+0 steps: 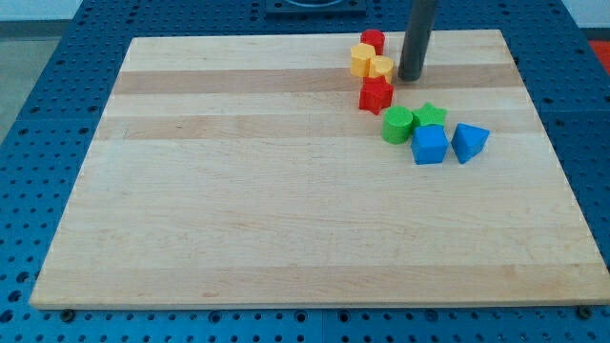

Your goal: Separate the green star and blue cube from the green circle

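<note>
The green circle (pixel 397 125) lies at the board's upper right. The green star (pixel 430 115) touches it on the right. The blue cube (pixel 429 145) sits just below the star, touching the circle's lower right. My tip (pixel 411 77) rests on the board above this group, to the right of the yellow blocks and apart from the green star.
A blue triangular block (pixel 469 142) lies right of the blue cube. A red star (pixel 376 94) sits above left of the green circle. Two yellow blocks (pixel 363 60) (pixel 381 68) and a red cylinder (pixel 372 41) cluster near the board's top edge (pixel 286 40).
</note>
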Robot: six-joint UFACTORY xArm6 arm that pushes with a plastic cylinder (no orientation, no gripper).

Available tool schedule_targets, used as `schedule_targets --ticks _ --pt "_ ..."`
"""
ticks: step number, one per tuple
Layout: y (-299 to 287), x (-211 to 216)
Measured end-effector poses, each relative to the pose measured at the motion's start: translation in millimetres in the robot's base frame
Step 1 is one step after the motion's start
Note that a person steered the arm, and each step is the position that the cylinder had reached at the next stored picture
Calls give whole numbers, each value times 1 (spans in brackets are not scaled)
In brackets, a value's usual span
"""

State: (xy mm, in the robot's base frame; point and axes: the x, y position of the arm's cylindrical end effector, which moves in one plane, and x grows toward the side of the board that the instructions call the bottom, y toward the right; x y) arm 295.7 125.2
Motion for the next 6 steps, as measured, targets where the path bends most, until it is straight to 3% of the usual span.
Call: schedule_targets --ticks 2,4,6 --pt "-37 9" --pt "47 14" --pt "48 72"
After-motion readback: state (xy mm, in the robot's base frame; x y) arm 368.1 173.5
